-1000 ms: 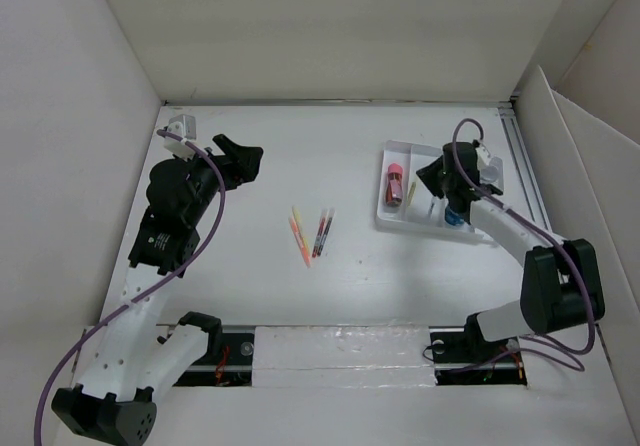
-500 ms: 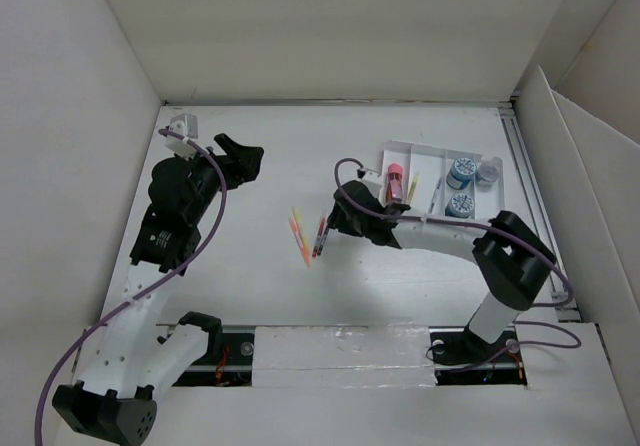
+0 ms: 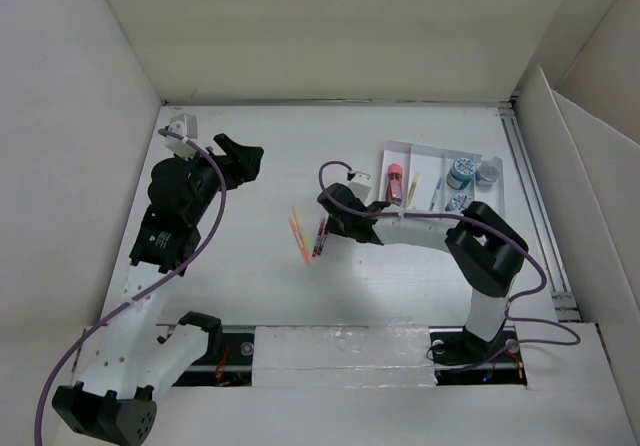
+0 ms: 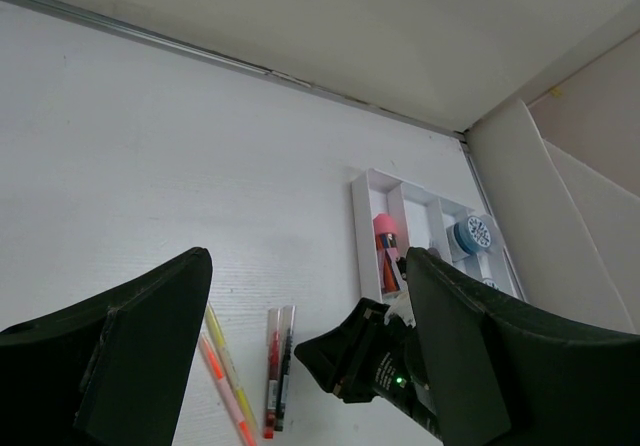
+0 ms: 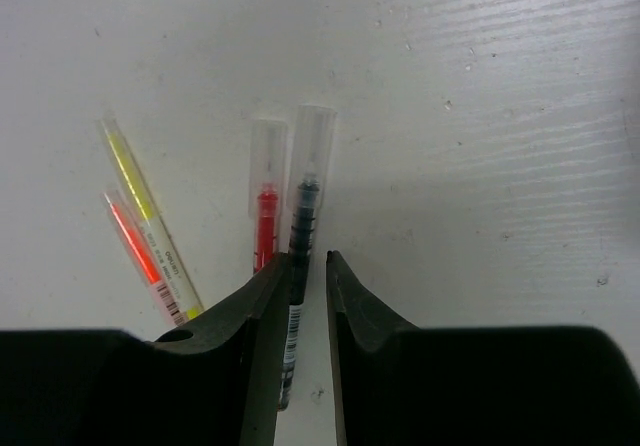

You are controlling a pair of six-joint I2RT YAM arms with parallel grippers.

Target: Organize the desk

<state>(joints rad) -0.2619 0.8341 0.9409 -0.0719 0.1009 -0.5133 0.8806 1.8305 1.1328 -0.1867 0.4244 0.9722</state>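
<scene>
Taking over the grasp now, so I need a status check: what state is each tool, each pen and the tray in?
left tool: open wide, empty, above the desk.
right tool: open narrowly, astride the black pen.
black pen: capped, flat on the desk.
red pen: capped, flat, beside the black pen.
yellow highlighter: flat, loose.
tray: partly filled.

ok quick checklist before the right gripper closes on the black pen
1. Is the clear-barrelled black-ink pen between the fingers of the right gripper: ok, one finger each side.
2. Jaws parted: ok, narrow gap.
3. Is the clear red-ink pen free of the fingers: not ok, it lies alongside and its lower end runs under one finger.
4. Fingertips down at the matte white desk: cannot tell.
5. Path clear of the left gripper: ok, open, off to the side.
</scene>
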